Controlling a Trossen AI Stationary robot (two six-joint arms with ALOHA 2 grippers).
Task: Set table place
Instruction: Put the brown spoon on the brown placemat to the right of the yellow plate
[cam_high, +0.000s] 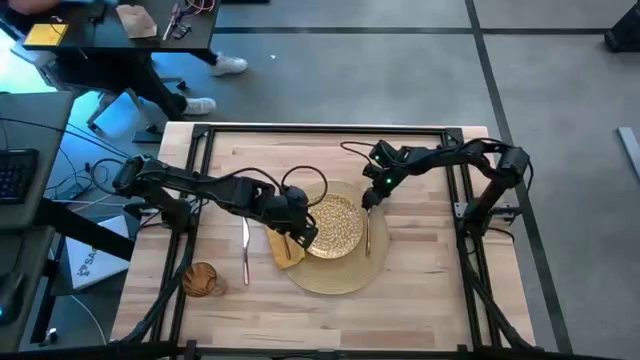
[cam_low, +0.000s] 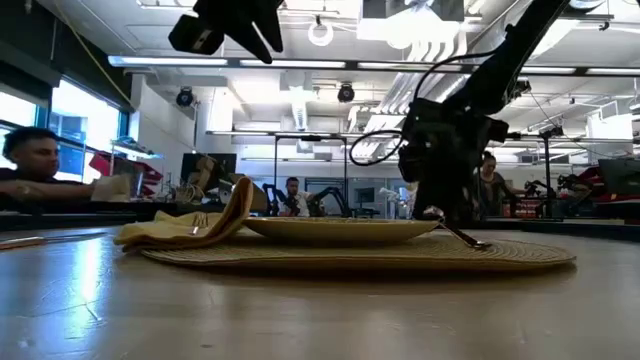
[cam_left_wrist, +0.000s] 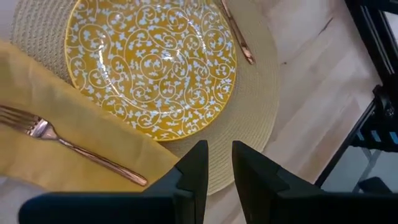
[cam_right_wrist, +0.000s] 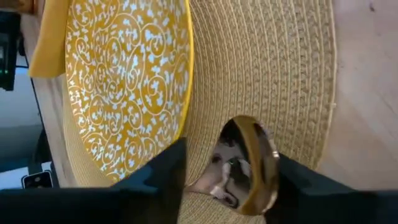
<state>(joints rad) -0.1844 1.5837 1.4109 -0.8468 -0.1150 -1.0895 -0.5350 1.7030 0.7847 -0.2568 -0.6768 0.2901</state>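
Note:
A round straw mat lies mid-table with a gold patterned plate on it. A mustard napkin lies at the plate's left, partly on the mat, with a fork on top. A knife lies on the wood to the left, and an amber tumbler stands near the front left. My left gripper hovers above the napkin and the mat's rim, its fingers a narrow gap apart with nothing between them. My right gripper is at the plate's right on a spoon. My right gripper has the spoon's bowl between its two fingers, which come from above at the spoon's far end. The spoon slants down from the fingers. Its handle end rests on the mat beside the plate's right rim.
A black rail frame edges the table. Bare wood lies to the right of the mat and along the front. Beyond the far left corner stand a dark desk and a seated person.

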